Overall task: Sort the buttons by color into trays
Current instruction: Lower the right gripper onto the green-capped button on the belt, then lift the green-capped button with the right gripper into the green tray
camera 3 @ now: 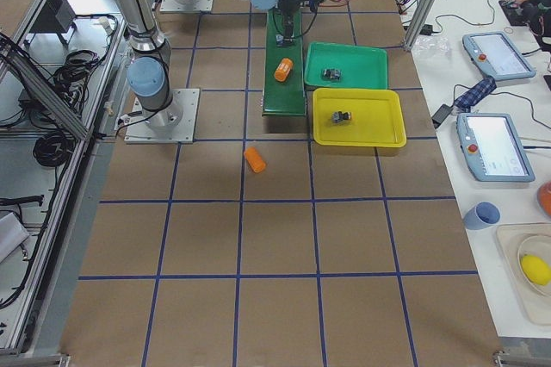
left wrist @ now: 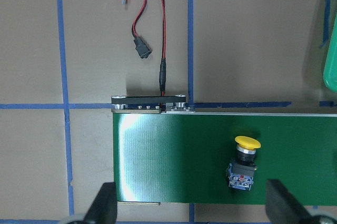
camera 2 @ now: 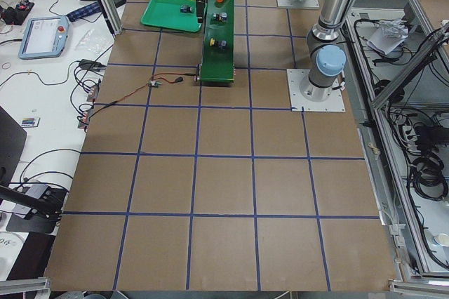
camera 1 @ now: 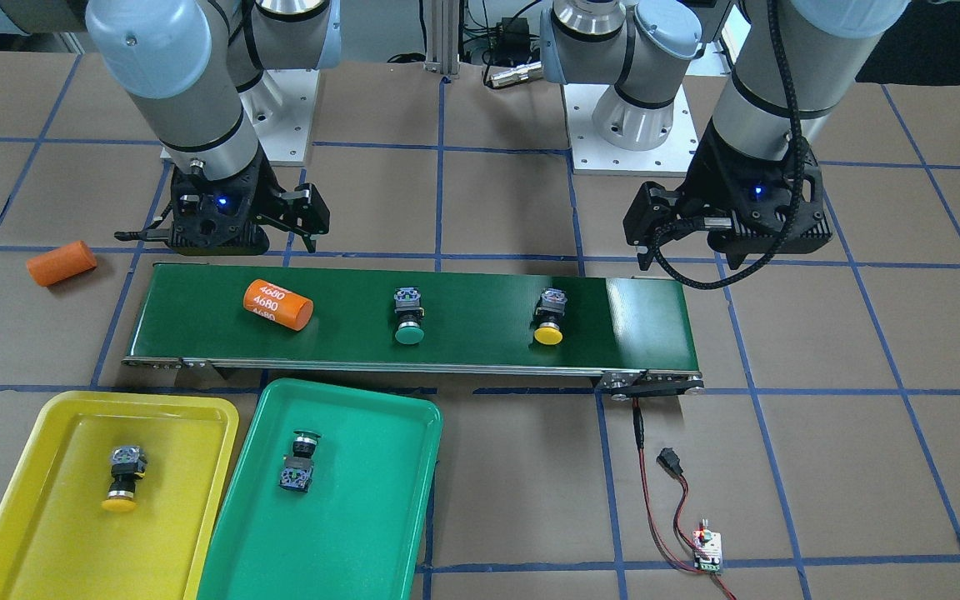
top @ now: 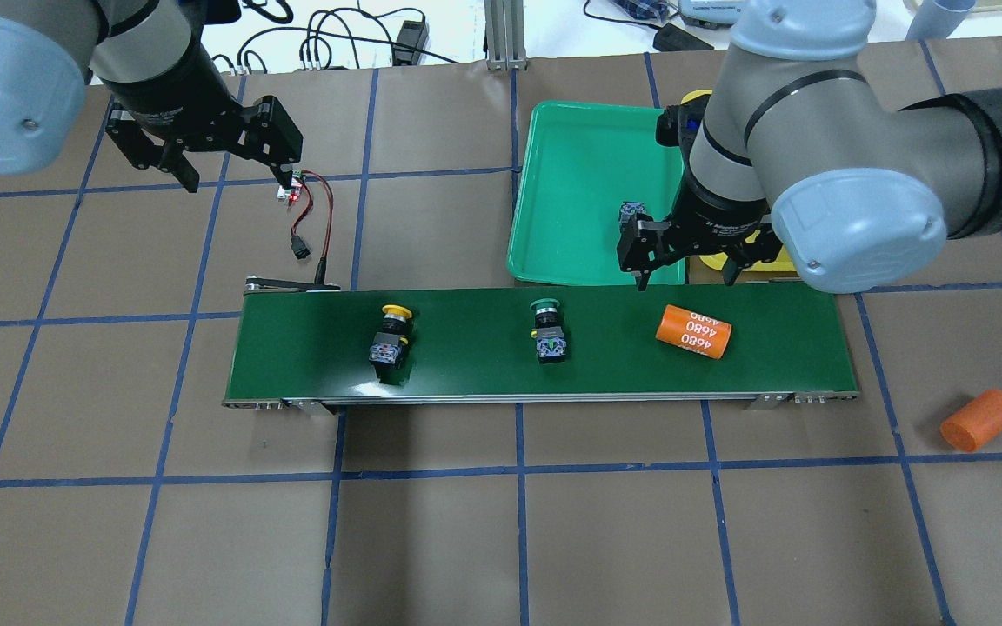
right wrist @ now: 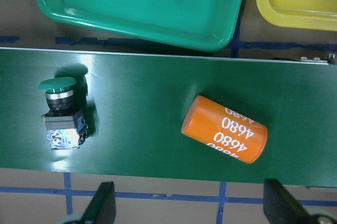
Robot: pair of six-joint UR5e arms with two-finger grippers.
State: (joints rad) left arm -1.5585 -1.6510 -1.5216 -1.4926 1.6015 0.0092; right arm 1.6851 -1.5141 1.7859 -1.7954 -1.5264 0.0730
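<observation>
On the conveyor belt (camera 1: 480, 287), two unsorted: green button (camera 1: 407, 315) mid-belt and yellow button (camera 1: 548, 317) toward the wired end, both lying on their sides and well apart. The sorted yellow button (camera 1: 123, 479) lies in the yellow tray (camera 1: 47, 533) and the sorted green button (camera 1: 299, 462) in the green tray (camera 1: 363, 517), so roughly half done. Right jaws are apart and empty, hanging over the belt with the green button and an orange cylinder (camera 1: 278, 305) both in their wrist view. Left jaws are also apart and empty, above the belt end near the yellow button. Risks: the cylinder sits near the green button, so a sloppy descent could clamp or knock the wrong part, and it's round, so it would likely roll. A pinch on a domed cap will probably squirt out, so go for the blocky body. The belt surface is smooth and glossy, so a nudged button may slide rather than seat. If the belt runs, the targets drift. The trays sit edge to edge, so a release near the shared rim could land in the wrong colour. Red/black leads (camera 1: 655, 500) run off the belt end to a small control board (camera 1: 707, 552), a possible snag for the left arm. Materials: buttons are hard plastic with a black/grey squared body and a mushroom cap. Trays are shallow moulded plastic with rounded corners and low walls. The counter is matte brown with blue tape lines, and a second orange cylinder (camera 1: 62, 262) lies loose on it.
</observation>
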